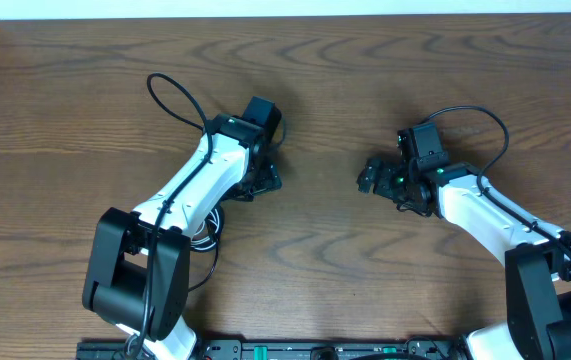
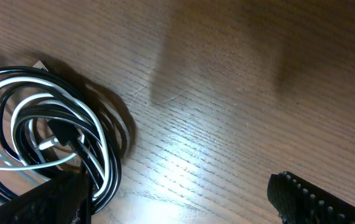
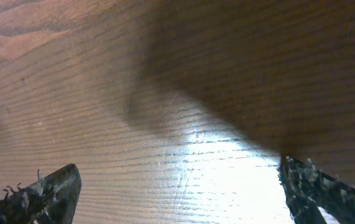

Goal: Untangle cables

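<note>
The cables (image 2: 100,134) lie as one coil of black and white cords on the wooden table, at the left of the left wrist view, with a small plug inside the loops. From overhead only a bit of the coil (image 1: 208,228) shows beside the left arm; the rest is hidden under it. My left gripper (image 2: 177,208) is open and empty, its left finger right next to the coil; overhead shows this gripper (image 1: 257,183) low over the table. My right gripper (image 3: 177,193) is open and empty over bare wood, right of centre in the overhead view (image 1: 370,178).
Thick black arm wires (image 1: 487,117) loop above the left arm (image 1: 177,95) and the right arm. The wooden table (image 1: 345,70) stretches back to a white wall strip. The arm bases stand at the front edge.
</note>
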Motion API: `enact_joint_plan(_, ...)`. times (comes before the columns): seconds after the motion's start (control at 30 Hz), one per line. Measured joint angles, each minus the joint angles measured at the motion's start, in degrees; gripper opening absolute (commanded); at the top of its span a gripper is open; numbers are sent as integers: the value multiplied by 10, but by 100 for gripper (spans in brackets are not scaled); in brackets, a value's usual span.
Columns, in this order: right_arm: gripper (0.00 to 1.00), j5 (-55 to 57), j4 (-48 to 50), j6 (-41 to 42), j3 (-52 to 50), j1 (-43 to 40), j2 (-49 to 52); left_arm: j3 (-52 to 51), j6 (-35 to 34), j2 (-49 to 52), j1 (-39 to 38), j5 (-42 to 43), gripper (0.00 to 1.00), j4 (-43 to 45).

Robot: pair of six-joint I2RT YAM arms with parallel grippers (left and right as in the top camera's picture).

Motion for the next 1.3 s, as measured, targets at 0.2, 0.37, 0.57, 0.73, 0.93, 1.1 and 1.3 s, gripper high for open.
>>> enact_joint_plan(0.2,99,-8,0,0,0,0,0,0,31,0,2,22,98,-7)
enact_joint_plan(0.37,62,-40,54,-7,0,0,0,43,97,0,26,89,98,-45)
enact_joint_plan(0.57,18,-113,115,-20,1,-1,0,110,118,-35,82,124,98,-71)
enact_joint_plan(0.73,24,-184,153,-31,1,11,0,111,108,-71,127,134,98,-134)
enact_joint_plan(0.93,28,-224,173,-53,1,71,0,111,105,-71,180,133,98,-191)
enact_joint_plan(1.1,29,-232,193,-69,1,108,0,110,104,-71,196,110,56,-203)
enact_joint_plan(1.3,29,-213,200,-84,1,166,0,49,89,-71,196,76,54,-197)
